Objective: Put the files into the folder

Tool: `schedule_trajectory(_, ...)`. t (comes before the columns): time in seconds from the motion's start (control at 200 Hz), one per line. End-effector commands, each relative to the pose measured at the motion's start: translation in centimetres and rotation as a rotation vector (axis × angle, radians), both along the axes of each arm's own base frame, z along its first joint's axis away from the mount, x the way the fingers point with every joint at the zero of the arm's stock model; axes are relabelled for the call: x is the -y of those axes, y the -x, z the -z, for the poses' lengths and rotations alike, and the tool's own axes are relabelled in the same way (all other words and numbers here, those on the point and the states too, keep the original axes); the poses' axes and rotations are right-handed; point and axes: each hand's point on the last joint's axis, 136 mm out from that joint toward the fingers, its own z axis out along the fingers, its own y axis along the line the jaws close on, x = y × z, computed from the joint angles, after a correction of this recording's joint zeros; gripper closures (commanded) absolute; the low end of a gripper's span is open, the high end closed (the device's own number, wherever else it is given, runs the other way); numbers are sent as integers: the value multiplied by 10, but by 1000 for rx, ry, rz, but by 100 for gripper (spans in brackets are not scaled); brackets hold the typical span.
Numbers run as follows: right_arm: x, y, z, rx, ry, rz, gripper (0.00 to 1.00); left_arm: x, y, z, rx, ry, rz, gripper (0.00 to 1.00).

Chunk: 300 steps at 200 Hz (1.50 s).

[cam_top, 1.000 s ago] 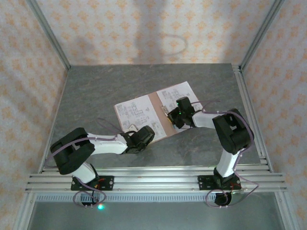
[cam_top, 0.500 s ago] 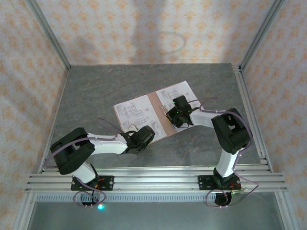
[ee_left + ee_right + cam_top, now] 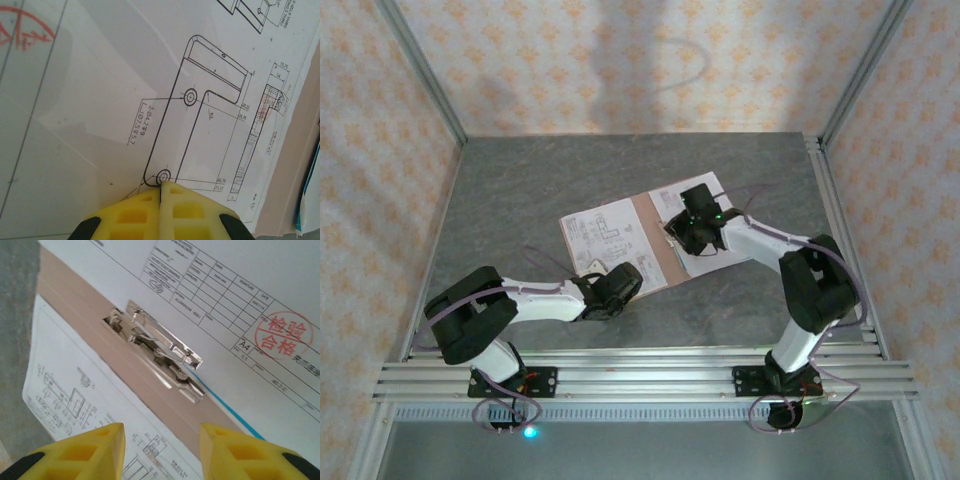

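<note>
The files [image 3: 605, 232] are white with black drawings, the folder [image 3: 85, 315] pinkish-brown.

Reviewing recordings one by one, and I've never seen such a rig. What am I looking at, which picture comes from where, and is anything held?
Two white robot arms are bolted at a grey table's near edge. One picture looks down from above; the other two come from a camera on each wrist. An open brown folder lies there, printed sheets either side of its metal clip. The yellow left fingers are shut, tips at a sheet; the right fingers stand open near the clip. Nothing looks gripped.
</note>
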Motion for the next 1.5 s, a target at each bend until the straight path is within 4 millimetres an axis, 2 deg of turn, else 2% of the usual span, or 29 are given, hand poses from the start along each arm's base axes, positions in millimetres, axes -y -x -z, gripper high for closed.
schedule_trajectory(0.0,5,17,-3,6,112,-53,64,-56,32,34,-138,-236,-1,100)
schedule_trajectory(0.11,-7,37,18,-30,169,-116,80,-66,31,32,-138,-255,11,100)
schedule_trajectory(0.2,-17,51,34,-55,194,-151,88,-75,27,28,-132,-273,28,100)
schedule_trajectory(0.31,-28,61,46,-68,210,-179,90,-83,19,23,-107,-269,54,100)
schedule_trajectory(0.415,-34,62,50,-73,230,-190,90,-94,14,14,-114,-317,77,100)
schedule_trajectory(0.53,-38,59,53,-77,241,-194,91,-92,7,2,-87,-309,108,100)
schedule_trajectory(0.671,-47,57,52,-76,245,-209,92,-89,2,-22,-47,-310,143,86)
schedule_trajectory(0.771,-54,58,48,-63,246,-218,92,-97,2,-38,-18,-329,146,73)
schedule_trajectory(0.861,-60,61,42,-49,252,-229,92,-109,4,-45,-15,-339,137,68)
schedule_trajectory(1.041,-64,64,42,-50,263,-234,92,-142,11,-38,-77,-320,114,63)
schedule_trajectory(1.171,-65,68,49,-69,263,-241,92,-160,14,-33,-110,-291,107,58)
schedule_trajectory(1.496,-62,75,60,-90,283,-244,93,-180,18,-18,-182,-253,145,51)
